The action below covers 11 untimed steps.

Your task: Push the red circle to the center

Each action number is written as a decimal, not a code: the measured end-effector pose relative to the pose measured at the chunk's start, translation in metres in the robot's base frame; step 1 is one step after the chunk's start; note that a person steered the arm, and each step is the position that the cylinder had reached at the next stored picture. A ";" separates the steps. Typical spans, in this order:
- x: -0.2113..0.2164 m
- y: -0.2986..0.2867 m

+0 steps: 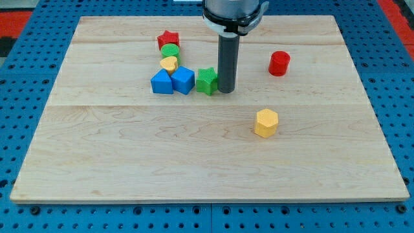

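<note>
Wooden board on a blue pegboard surface. My tip is down on the board near its centre, just beside the green star on that block's right; contact can't be confirmed. No claw on this rig, only the dark rod, so nothing opens, closes or grips.

Red circle sits toward the view's upper right, well apart from my tip, standing alone.

Cluster at the view's left of my tip: red star topmost, green circle below it, a yellow rounded block, then blue triangle and blue cube side by side, touching.

Yellow hexagon lies alone, lower right of centre.
</note>
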State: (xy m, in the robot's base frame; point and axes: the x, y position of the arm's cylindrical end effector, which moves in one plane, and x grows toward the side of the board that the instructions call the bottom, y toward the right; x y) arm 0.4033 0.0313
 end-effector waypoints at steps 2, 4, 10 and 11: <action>-0.054 -0.007; -0.142 -0.007; -0.097 0.196; -0.097 0.164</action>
State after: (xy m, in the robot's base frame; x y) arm 0.3060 0.1956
